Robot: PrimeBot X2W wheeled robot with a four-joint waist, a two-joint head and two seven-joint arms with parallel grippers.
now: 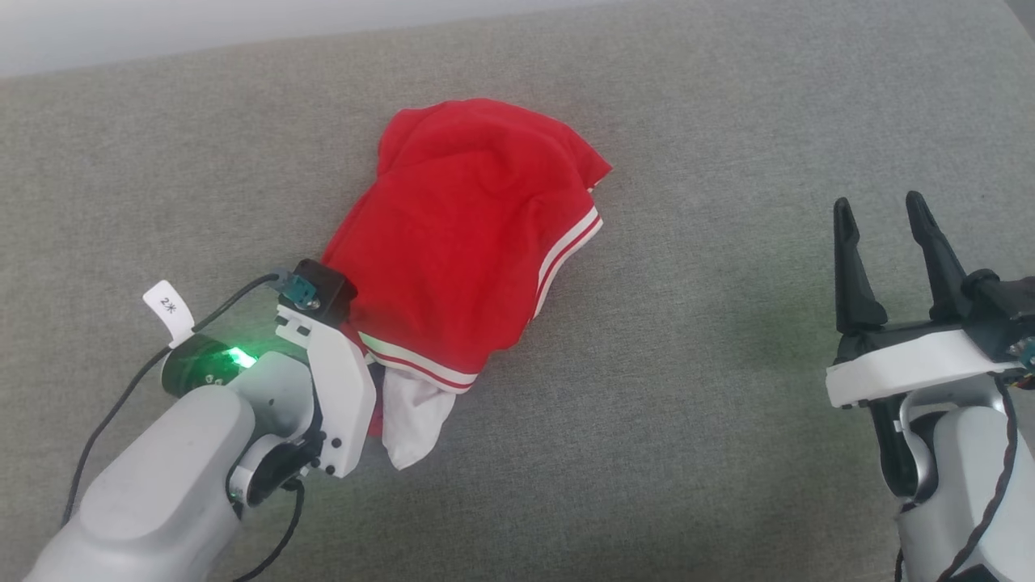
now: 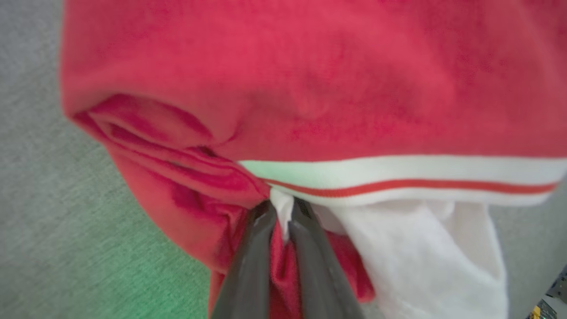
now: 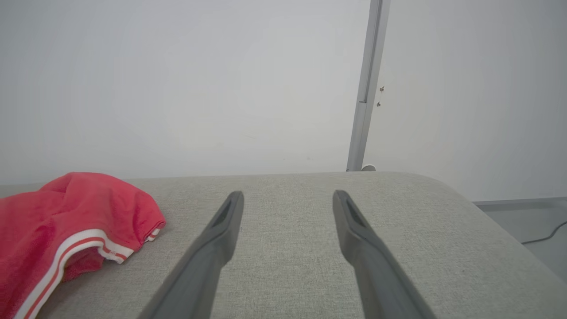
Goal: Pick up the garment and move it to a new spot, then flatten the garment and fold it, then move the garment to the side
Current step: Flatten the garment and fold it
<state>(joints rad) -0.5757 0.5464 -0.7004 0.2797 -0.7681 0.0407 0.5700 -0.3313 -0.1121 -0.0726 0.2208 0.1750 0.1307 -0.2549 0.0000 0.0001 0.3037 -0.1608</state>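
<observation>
You see the crumpled red cloth shirt (image 1: 469, 234) on grey upholstery (image 1: 687, 364): left gripper (image 1: 344, 356) at its hem, right gripper (image 1: 880, 210) well apart, fingers spread.

Red garment (image 1: 461, 234) w/ white sleeve & striped trim, crumpled heap on grey surface (image 1: 687, 364).

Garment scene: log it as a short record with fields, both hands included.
garment: red shirt with white sleeve and striped trim, bunched in a heap, not flattened
surface: grey fabric, under the garment
left hand: shut on the garment's near edge, just below the striped trim
right hand: open, holding nothing, apart from the garment
stage: garment gripped; flattening and folding not yet done
</observation>
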